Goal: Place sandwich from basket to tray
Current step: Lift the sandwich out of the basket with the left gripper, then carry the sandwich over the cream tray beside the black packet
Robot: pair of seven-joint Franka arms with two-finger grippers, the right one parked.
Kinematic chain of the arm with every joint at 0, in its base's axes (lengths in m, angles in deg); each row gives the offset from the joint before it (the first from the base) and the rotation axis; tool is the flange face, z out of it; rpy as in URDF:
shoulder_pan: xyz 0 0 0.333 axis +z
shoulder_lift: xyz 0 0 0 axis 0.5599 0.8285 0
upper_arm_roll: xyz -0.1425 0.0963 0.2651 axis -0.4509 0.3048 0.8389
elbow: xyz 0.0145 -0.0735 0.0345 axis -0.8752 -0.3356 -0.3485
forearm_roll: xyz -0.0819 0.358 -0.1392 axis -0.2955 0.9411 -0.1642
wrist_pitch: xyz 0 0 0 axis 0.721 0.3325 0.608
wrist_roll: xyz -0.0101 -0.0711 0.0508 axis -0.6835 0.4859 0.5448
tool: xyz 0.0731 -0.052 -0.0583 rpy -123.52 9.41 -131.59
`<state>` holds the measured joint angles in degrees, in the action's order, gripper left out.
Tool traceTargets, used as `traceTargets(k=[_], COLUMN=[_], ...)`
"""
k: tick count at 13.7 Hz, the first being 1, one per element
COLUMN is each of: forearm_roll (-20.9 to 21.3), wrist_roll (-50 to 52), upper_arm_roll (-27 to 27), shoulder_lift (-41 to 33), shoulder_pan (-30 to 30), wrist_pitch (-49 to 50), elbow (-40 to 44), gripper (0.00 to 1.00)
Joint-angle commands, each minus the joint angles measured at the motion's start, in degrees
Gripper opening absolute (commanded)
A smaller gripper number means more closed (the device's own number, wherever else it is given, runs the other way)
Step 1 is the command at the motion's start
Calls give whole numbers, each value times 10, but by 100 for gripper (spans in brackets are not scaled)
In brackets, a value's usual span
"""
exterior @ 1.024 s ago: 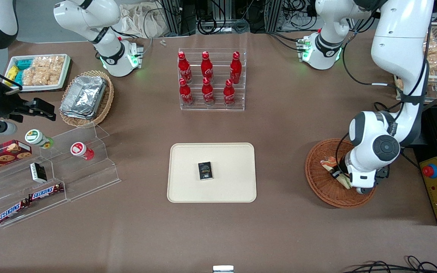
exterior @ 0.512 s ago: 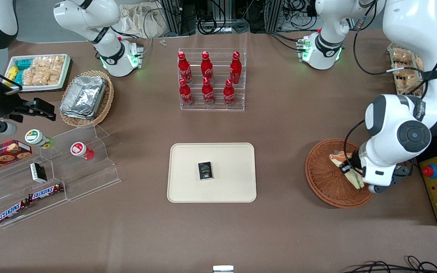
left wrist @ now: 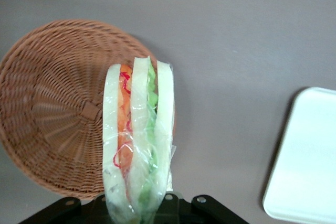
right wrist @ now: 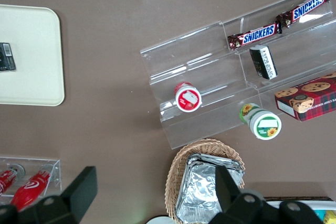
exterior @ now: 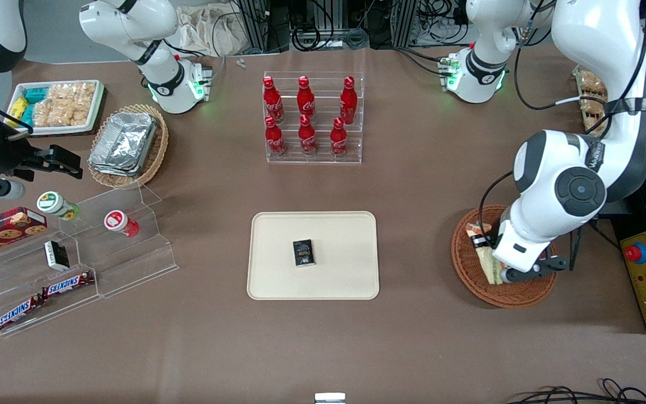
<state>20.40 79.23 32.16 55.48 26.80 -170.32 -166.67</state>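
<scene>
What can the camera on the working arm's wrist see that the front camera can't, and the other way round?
Only the wrist view shows the sandwich's cut edge close up, white bread with orange and green filling in clear wrap, gripped in the gripper above the basket.

Only the front view shows the whole table: the red bottles in their rack, the black packet on the tray, and the arm over the basket.

Both show sandwich, basket, tray and brown table.
</scene>
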Motion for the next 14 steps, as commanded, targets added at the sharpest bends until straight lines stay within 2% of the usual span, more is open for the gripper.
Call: traceTargets(k=[1,4,8,12,14], forearm_roll=[-9,12,21,22,24], wrist_roll=[-46,-55,-22,10,36], upper_arm_roll=[-21,-63,-63,-63,-62], shoulder_lift=[34,39,61,139,168], shoulder_pan=[0,-12,-77,-126,-151], wrist_pitch=[28,23,18,8,-32], elbow=[66,69,78,146,155], gripper=[0,0,0,0,0])
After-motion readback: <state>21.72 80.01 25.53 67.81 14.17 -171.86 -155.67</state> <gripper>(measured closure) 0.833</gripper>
